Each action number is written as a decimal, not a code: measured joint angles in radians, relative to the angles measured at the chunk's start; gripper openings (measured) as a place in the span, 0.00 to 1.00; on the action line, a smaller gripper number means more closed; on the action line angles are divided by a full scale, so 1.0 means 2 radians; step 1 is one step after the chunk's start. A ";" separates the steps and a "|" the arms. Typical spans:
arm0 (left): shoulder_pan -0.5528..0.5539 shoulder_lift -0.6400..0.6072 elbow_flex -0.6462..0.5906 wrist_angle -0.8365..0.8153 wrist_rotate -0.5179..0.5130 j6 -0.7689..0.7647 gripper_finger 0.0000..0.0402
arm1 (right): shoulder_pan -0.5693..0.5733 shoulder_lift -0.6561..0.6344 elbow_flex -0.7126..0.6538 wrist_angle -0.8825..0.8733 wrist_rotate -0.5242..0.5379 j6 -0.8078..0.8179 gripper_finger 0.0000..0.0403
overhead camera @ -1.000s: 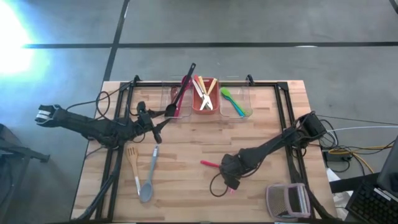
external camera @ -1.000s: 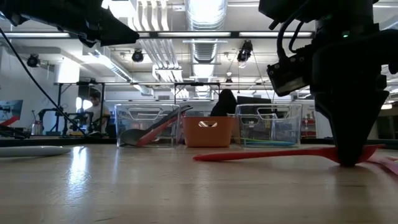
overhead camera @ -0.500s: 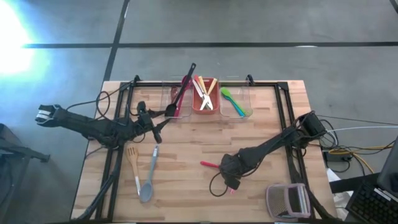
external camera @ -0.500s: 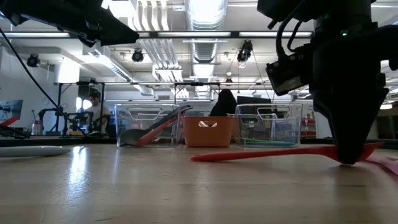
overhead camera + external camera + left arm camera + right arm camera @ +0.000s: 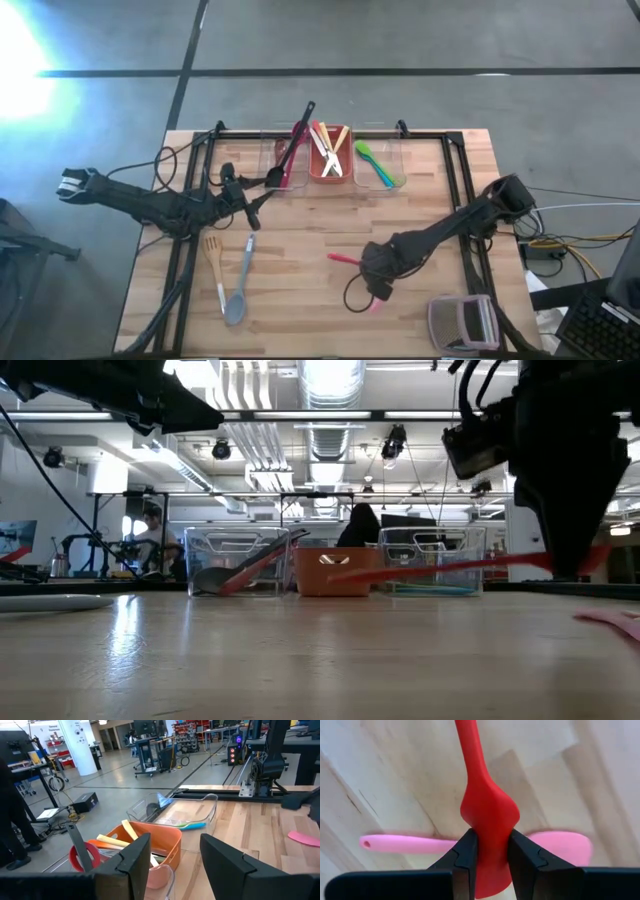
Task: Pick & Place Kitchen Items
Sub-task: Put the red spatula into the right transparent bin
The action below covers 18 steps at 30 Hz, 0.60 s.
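Red spoon [image 5: 487,815] pinched in the right gripper [image 5: 490,851], clear of the wooden table [image 5: 300,250] — left gripper [image 5: 172,857] waits, fingers apart, empty.

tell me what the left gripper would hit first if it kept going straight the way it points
Probably the orange bin, dead ahead past the open left gripper in its wrist view. Depth is hard to judge there.

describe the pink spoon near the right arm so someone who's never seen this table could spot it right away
Start at the wooden table and go to its near right part, where the right gripper holds a red spoon lifted off the wood. The pink spoon lies flat on the table directly under that gripper. It is pale pink and still loose on the wood, unlike the red one clamped in the jaws.
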State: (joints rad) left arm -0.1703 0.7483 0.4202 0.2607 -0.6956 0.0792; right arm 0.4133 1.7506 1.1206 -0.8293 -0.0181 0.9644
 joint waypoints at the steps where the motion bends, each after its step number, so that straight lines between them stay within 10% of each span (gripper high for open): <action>1: 0.000 0.000 0.000 0.000 0.000 0.000 0.43 | 0.000 -0.007 0.000 -0.006 0.005 0.003 0.17; 18: 0.000 0.000 0.000 0.000 0.000 0.000 0.43 | -0.062 -0.176 -0.016 -0.071 0.128 0.043 0.17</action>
State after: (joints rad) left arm -0.1703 0.7483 0.4206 0.2607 -0.6957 0.0788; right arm 0.2901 1.3985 1.0895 -0.9720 0.2376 1.0503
